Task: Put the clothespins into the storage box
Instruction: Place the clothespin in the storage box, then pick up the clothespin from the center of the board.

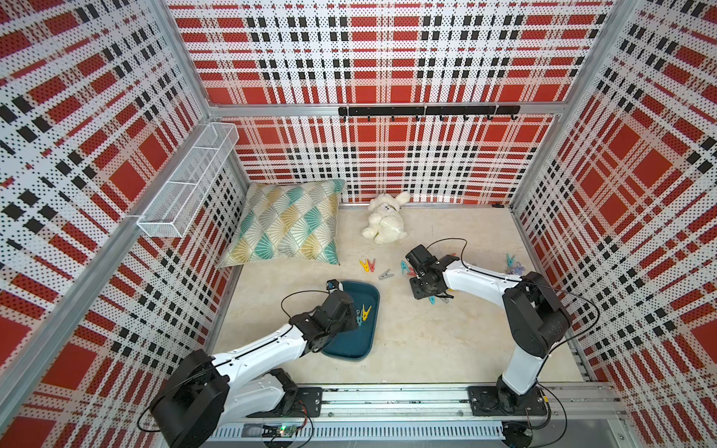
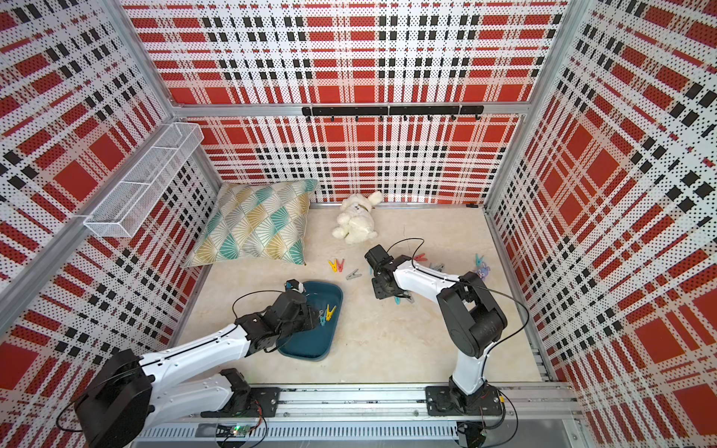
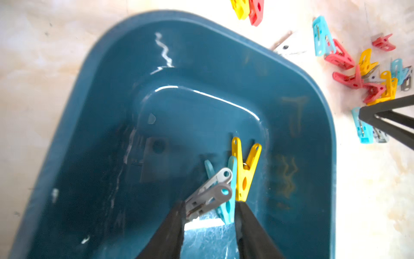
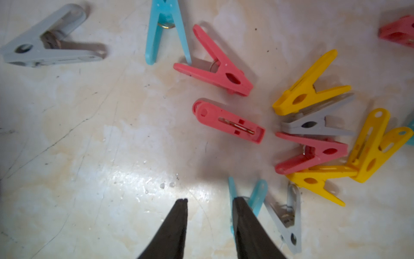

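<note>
Pale marbled tabletop [image 1: 426, 341] carries the teal storage box [image 1: 359, 341], partly hidden under the left arm [image 1: 267, 349]. Left gripper [image 3: 209, 208] stands open inside it, with grey, blue and yellow clothespins [image 3: 245, 170] at its tips. Right gripper [image 4: 209, 204], jaws apart and empty, hovers beside the loose pile [image 4: 313, 143], which is cut off at the frame edge.
</note>
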{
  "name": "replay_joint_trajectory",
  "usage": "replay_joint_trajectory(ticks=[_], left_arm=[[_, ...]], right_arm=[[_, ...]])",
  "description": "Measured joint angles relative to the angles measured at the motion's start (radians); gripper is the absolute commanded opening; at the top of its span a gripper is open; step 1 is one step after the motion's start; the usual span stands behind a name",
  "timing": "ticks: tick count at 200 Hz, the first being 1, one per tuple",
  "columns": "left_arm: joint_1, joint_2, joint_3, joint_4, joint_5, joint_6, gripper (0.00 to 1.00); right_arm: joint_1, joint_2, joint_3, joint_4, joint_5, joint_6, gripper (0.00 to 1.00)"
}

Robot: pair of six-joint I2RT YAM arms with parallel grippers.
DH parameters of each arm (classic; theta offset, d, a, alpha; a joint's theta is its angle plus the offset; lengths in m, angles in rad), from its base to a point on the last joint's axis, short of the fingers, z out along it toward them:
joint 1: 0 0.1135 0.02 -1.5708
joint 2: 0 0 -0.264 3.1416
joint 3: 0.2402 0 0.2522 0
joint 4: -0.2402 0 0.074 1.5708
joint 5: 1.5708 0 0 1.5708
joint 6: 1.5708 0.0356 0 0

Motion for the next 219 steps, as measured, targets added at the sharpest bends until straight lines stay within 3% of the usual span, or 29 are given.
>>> replay_joint_trajectory(ticks=[87,132,158,219], left_arm=[[0.000,-0.019,0.013,-0.011,-0.005,-0.003,0.41],[0.000,-0.038,0.017,-0.013,-0.005,-0.004,0.41],[0.000,-0.061,0.024,-0.016,-0.005,-0.004,0.41],[0.000,-0.134,0.033,0.096,0.064,0.002,0.46]], right_arm=[[-0.022,0.042,-0.023,0.016,0.007,-0.003,0.30],[-0.022,0.045,-0.030,0.029,0.005,-0.003,0.08],[-0.022,0.045,-0.030,0.039,-0.006,0.006,0.02],[-0.022,-0.002,-0.028,0.045,-0.143,0.041,0.00]])
